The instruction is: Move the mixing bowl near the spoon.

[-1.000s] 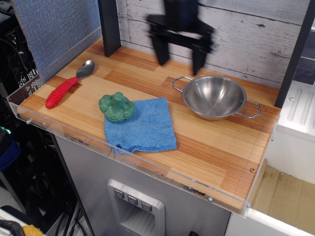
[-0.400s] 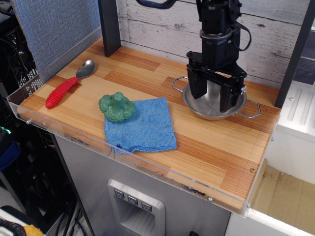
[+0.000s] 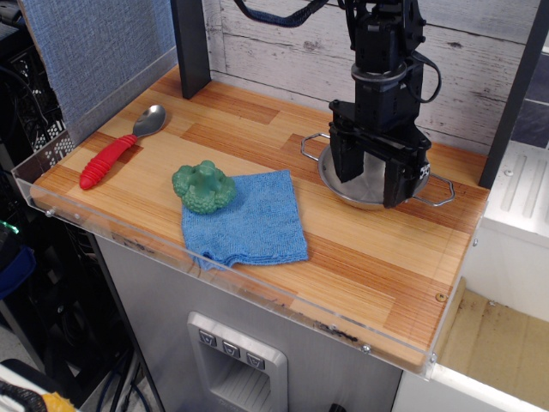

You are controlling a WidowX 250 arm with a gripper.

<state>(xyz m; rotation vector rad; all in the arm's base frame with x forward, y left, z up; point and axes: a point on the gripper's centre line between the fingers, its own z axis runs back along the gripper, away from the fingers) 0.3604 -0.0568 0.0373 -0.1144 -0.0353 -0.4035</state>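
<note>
The mixing bowl point(image 3: 364, 198), shiny steel with two wire loop handles, sits at the back right of the wooden counter point(image 3: 360, 257). My gripper point(image 3: 369, 178) is open and lowered onto the bowl. Its black fingers point(image 3: 343, 161) stand spread apart over the bowl's middle and hide most of it. Whether the tips touch the steel cannot be told. The spoon point(image 3: 120, 144), with a ribbed red handle and a metal bowl, lies far off at the back left of the counter.
A green toy point(image 3: 203, 186) sits on the corner of a blue cloth point(image 3: 253, 223) between the spoon and the bowl. A dark post point(image 3: 190, 43) stands at the back left. A clear plastic lip runs along the counter's front and left edges.
My gripper has come down from high above the counter onto the bowl and has sunk a little lower and to the right in the last moment. The bowl, spoon, toy and cloth have not moved.
</note>
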